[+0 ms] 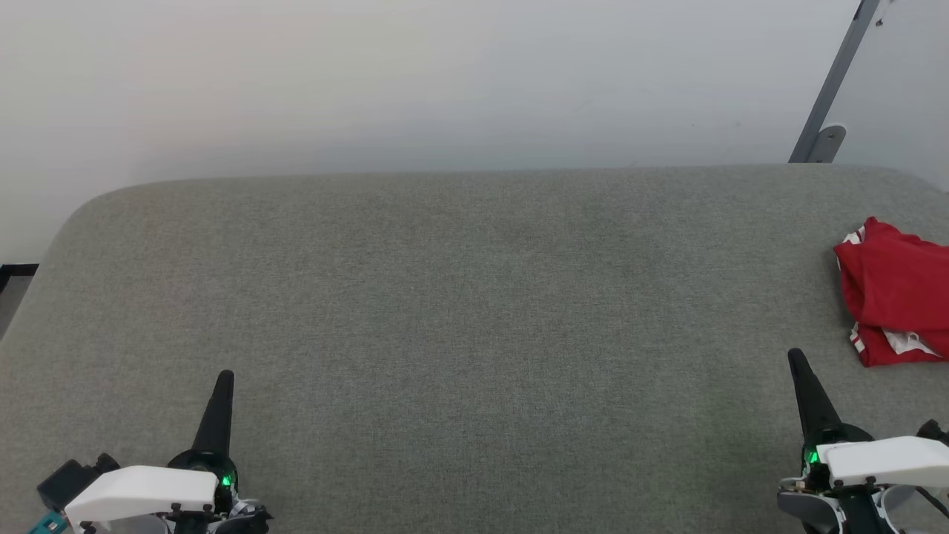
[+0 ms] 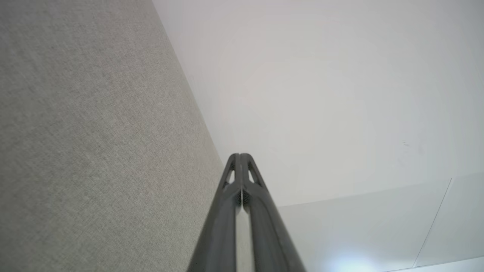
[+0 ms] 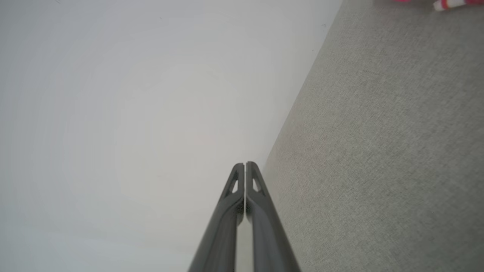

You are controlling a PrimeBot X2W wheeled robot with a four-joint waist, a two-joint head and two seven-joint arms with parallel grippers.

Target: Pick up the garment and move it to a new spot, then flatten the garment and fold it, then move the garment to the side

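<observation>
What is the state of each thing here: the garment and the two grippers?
garment: folded into a compact packet, lying on the grey surface, not held.
left gripper: shut, empty.
right gripper: shut, empty, apart from the garment.

Grey woven-fabric surface [image 1: 474,311] spanning the lower frame, pale blank wall [image 1: 415,81] across the top, slanted grey metal bar [image 1: 836,78] at upper right, dark strip [image 1: 18,270] at left edge
</observation>
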